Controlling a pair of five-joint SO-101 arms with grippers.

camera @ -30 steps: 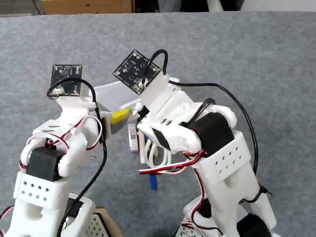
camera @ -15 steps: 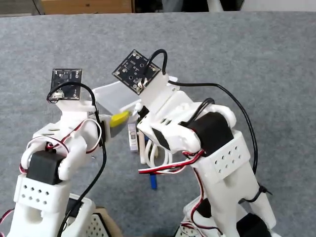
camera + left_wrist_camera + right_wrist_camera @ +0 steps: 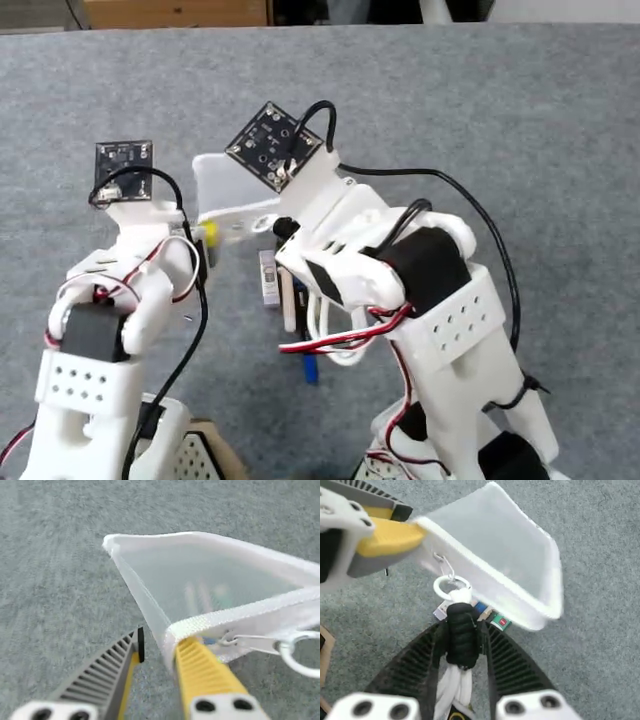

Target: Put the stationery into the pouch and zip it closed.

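The translucent white pouch (image 3: pixel 228 188) hangs above the grey mat between the two arms. Its zipper slider (image 3: pixel 229 639) sits at the end beside my left gripper (image 3: pixel 160 642), whose grey and yellow fingers stand open astride that corner of the pouch. My right gripper (image 3: pixel 463 625) is shut on the black pull tab (image 3: pixel 462 630), which is tied to the slider's ring (image 3: pixel 449 587). Faint shapes show through the pouch wall (image 3: pixel 200 595). A white eraser (image 3: pixel 268 278), a pen (image 3: pixel 290 303) and a blue piece (image 3: pixel 311 369) lie on the mat under the right arm.
Grey mat (image 3: pixel 500 120) stretches open to the far side and the right. A wooden board (image 3: pixel 180 12) runs along the far edge. The two arm bases stand close together at the near edge, with a brown corner (image 3: pixel 215 450) between them.
My left arm has drawn back to the left, its yellow finger sliding towards the pouch's end. The pouch now hangs flatter. The right arm has hardly moved.
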